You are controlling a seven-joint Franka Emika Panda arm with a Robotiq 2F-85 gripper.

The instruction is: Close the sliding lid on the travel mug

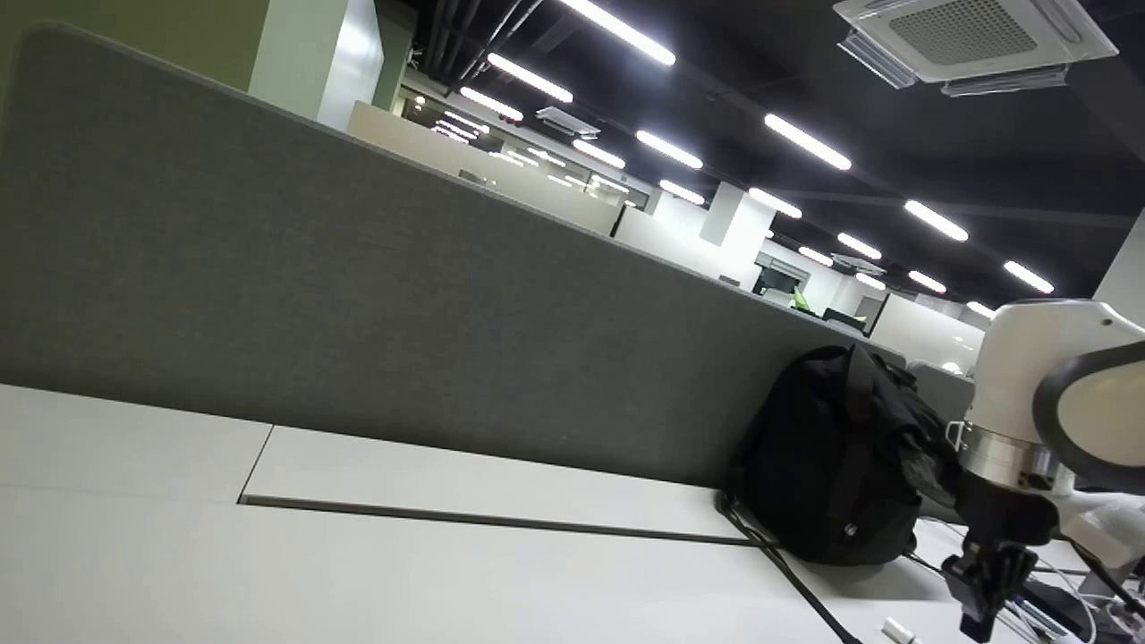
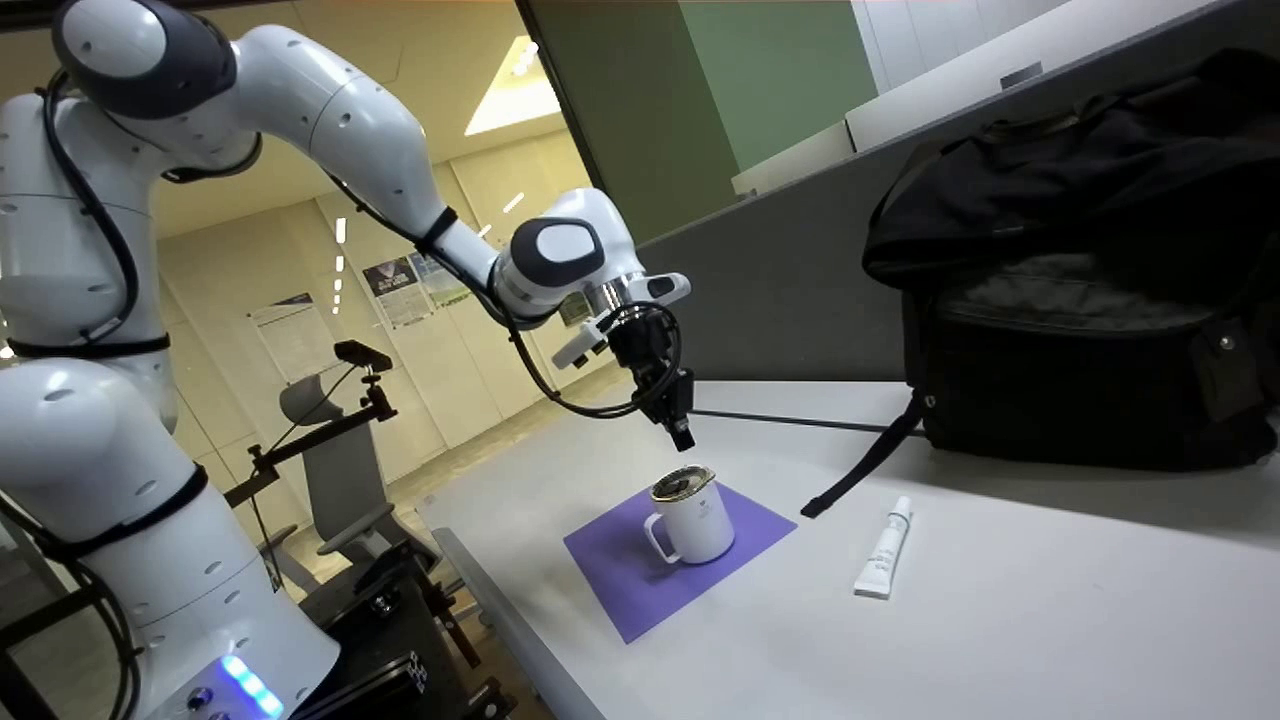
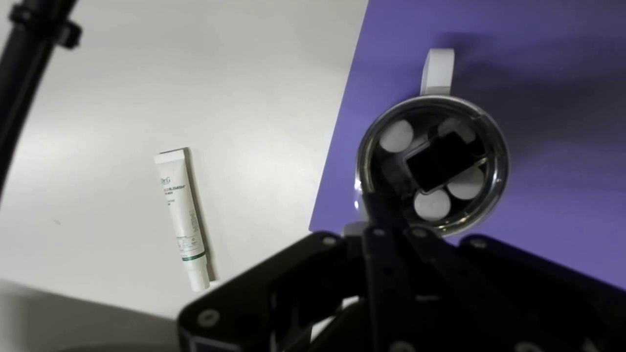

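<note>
The white travel mug stands upright on a purple sheet on the table, its handle to the left in an exterior view. Its round see-through lid also shows from above in the wrist view, with a black rectangular slider and several white round spots. Whether the slider covers the opening is not clear. My gripper hangs just above the mug, apart from it. In the wrist view its fingertips are together with nothing between them, and overlap the lid's near edge. In an exterior view the gripper shows, but the mug is out of view.
A white tube lies on the table beside the sheet. A black backpack with a trailing strap stands against the grey partition. Cables lie behind the gripper.
</note>
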